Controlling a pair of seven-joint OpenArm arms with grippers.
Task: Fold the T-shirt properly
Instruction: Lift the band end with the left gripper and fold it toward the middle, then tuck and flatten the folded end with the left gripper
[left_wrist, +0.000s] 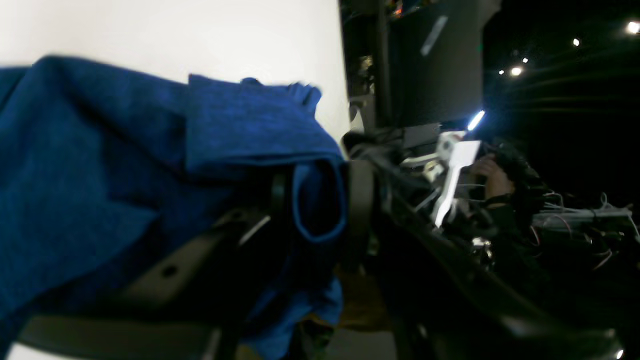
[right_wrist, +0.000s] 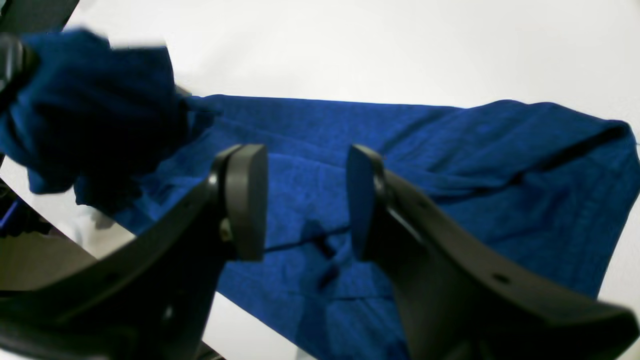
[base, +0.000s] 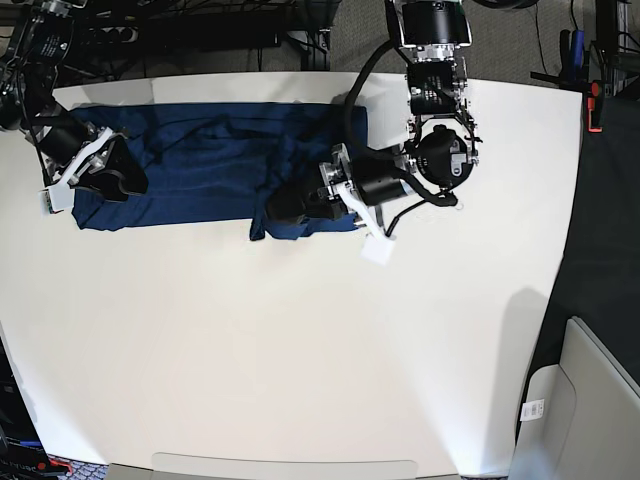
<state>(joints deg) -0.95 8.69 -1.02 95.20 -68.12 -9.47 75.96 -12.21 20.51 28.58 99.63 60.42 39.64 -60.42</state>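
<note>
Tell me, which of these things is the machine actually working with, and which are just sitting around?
Part of the job:
- T-shirt, spread along the table's far edge
- left end effector, clamped on a fold of it
- right end effector, open above it

Just around:
- white table
- cables and equipment beyond the table

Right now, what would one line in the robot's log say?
left claw: shut on T-shirt edge, lifted | right claw: open above shirt | table: shirt partly folded
</note>
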